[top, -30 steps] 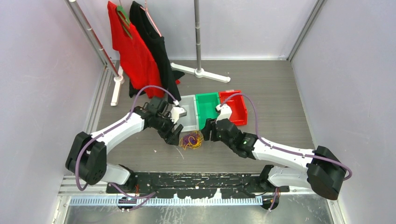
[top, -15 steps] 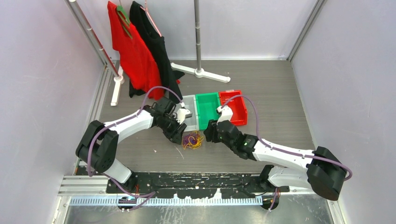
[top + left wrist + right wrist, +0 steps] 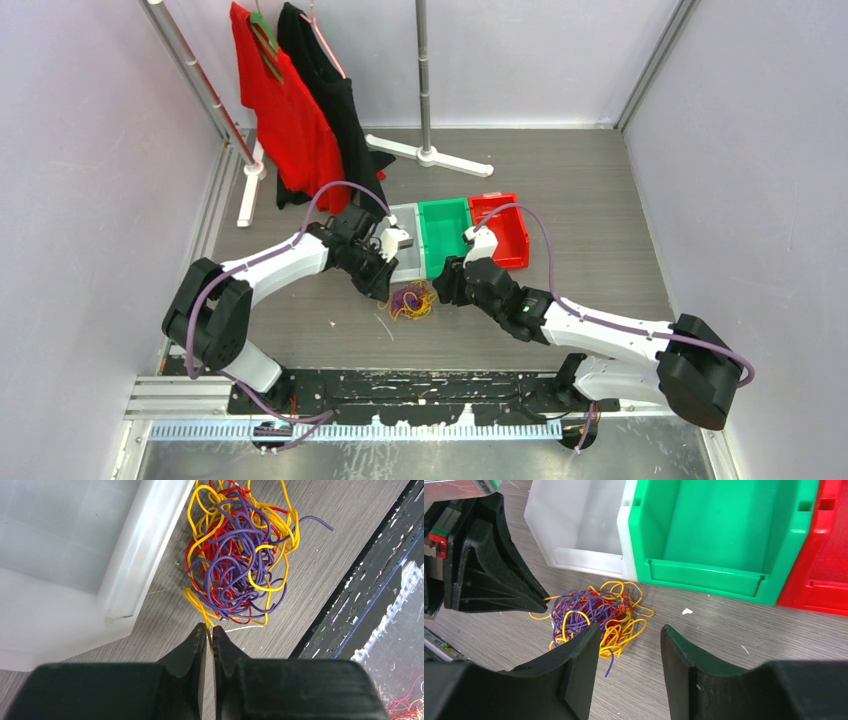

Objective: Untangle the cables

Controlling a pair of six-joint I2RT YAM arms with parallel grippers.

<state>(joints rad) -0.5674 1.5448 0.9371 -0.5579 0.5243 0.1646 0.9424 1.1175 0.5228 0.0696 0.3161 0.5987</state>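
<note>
The cables (image 3: 411, 300) lie on the table as one tangled wad of yellow, purple and red wire (image 3: 239, 555), just in front of the white bin (image 3: 405, 250). My left gripper (image 3: 209, 630) is at the wad's left edge, shut on a yellow cable strand that runs between its tips. In the right wrist view the same wad (image 3: 594, 614) sits ahead and to the left of my right gripper (image 3: 630, 630), which hangs open just right of it with nothing between its fingers.
Three bins stand in a row behind the wad: white, green (image 3: 443, 232) and red (image 3: 505, 228). A clothes rack base (image 3: 430, 152) and hanging red and black shirts (image 3: 300, 110) stand at the back left. Side walls close in the table.
My left gripper has closed onto a yellow strand at the wad's left edge, and its arm has swung in toward the wad. The right gripper narrowed slightly and barely moved.
</note>
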